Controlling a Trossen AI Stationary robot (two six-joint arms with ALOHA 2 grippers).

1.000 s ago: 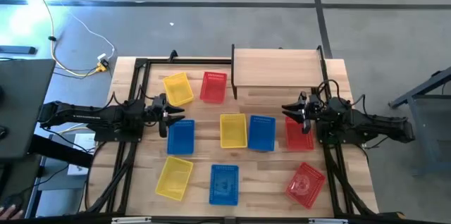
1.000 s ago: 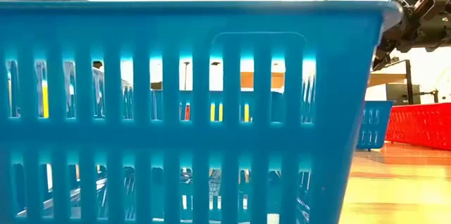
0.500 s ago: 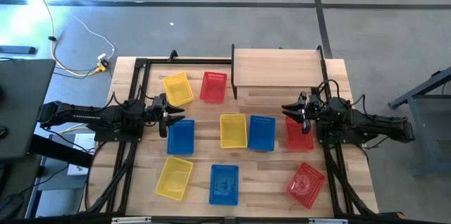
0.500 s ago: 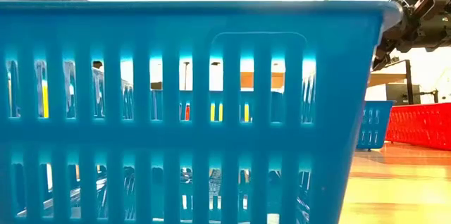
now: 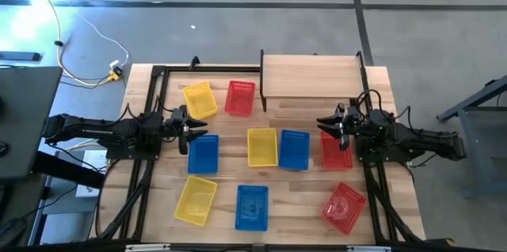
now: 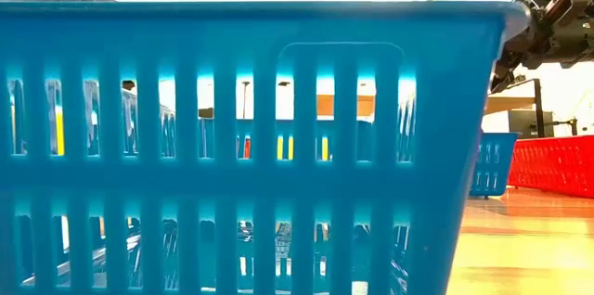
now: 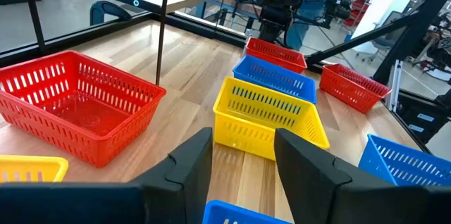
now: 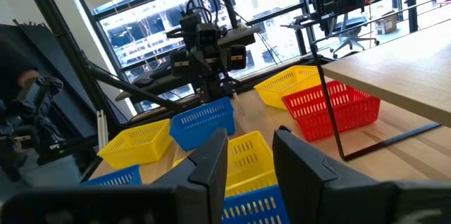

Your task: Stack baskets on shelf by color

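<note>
Nine mesh baskets rest on their bottoms on the tabletop in the high view: yellow basket [image 5: 200, 100], red basket [image 5: 240, 97], blue basket [image 5: 203, 154], yellow basket [image 5: 262, 147], blue basket [image 5: 294, 149], red basket [image 5: 336, 149], yellow basket [image 5: 196, 200], blue basket [image 5: 253, 206] and red basket [image 5: 344, 207]. The wooden shelf [image 5: 309, 74] stands bare at the far edge. My left gripper [image 5: 192, 129] [image 7: 243, 160] hovers open over the far end of the left blue basket. My right gripper [image 5: 323, 123] [image 8: 250, 157] hovers open by the far left corner of the middle red basket.
The nearest blue basket [image 6: 251, 137] fills most of the low view and hides the table behind it. The shelf's thin black legs [image 7: 162, 30] [image 8: 330, 111] stand close to the far red basket. Bare wood lies between the basket rows and under the shelf.
</note>
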